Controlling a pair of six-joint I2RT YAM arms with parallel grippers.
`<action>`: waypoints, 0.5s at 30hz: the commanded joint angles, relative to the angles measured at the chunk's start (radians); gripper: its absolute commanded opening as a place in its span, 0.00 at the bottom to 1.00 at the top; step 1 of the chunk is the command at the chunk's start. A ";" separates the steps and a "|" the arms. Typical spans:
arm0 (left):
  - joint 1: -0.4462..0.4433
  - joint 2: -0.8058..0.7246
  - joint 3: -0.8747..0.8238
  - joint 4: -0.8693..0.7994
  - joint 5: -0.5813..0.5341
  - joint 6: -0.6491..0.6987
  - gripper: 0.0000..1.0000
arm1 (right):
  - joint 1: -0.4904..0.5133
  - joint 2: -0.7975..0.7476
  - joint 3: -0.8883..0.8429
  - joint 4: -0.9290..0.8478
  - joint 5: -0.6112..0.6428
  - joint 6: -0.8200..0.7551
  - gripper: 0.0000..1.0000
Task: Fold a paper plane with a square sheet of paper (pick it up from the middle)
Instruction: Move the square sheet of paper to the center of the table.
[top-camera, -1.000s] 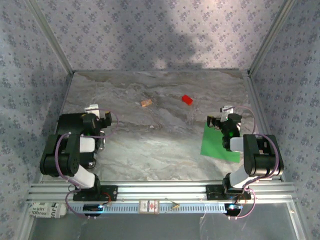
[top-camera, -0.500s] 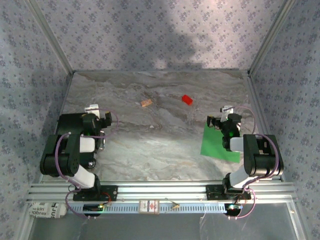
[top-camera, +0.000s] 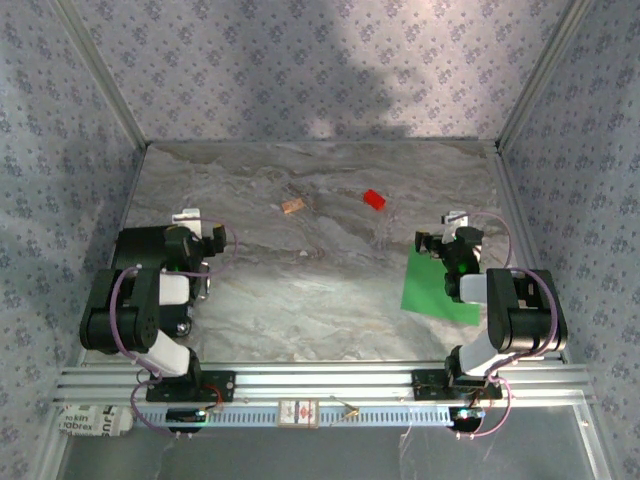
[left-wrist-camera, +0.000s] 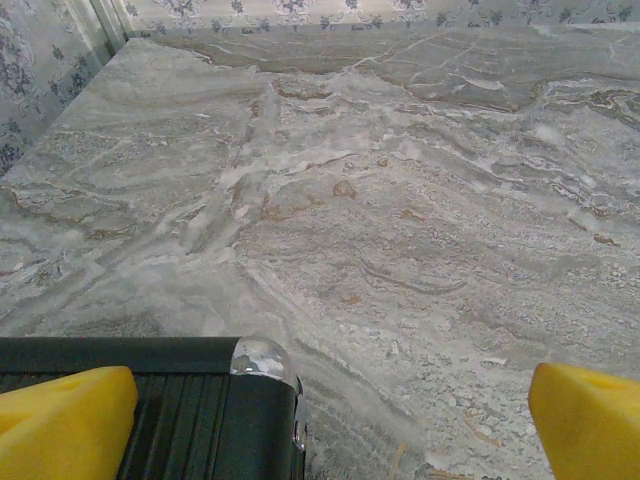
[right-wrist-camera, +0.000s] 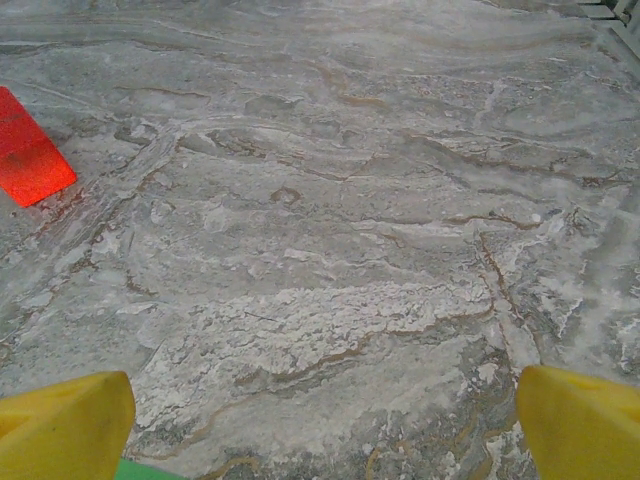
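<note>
The square sheet of paper (top-camera: 428, 286) lies flat and bright green on the marble table near the right arm, its right side hidden under that arm. My right gripper (top-camera: 434, 241) hovers over the sheet's far edge, open with nothing in it. In the right wrist view its yellow fingertips (right-wrist-camera: 66, 424) stand wide apart over bare marble, my right gripper (right-wrist-camera: 325, 430) empty, and a sliver of the paper (right-wrist-camera: 150, 471) shows at the bottom. My left gripper (top-camera: 212, 238) is folded back at the left, far from the sheet. It is open and empty in the left wrist view (left-wrist-camera: 325, 440).
A small red block (top-camera: 374, 199) (right-wrist-camera: 28, 150) and a tiny tan cork-like piece (top-camera: 292, 207) lie toward the back middle of the table (top-camera: 320, 290). Patterned walls close in three sides. A black ribbed case on the table sits beside the left fingertip (left-wrist-camera: 62, 422).
</note>
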 joint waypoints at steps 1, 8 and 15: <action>0.003 0.003 0.013 -0.003 0.037 0.003 1.00 | -0.004 -0.004 0.019 0.007 0.027 0.015 0.99; 0.002 -0.006 -0.009 0.029 0.046 0.006 1.00 | 0.017 -0.018 0.013 0.010 0.029 -0.010 0.99; 0.002 -0.182 0.009 -0.165 -0.015 -0.035 1.00 | 0.043 -0.152 0.042 -0.169 0.112 0.001 0.99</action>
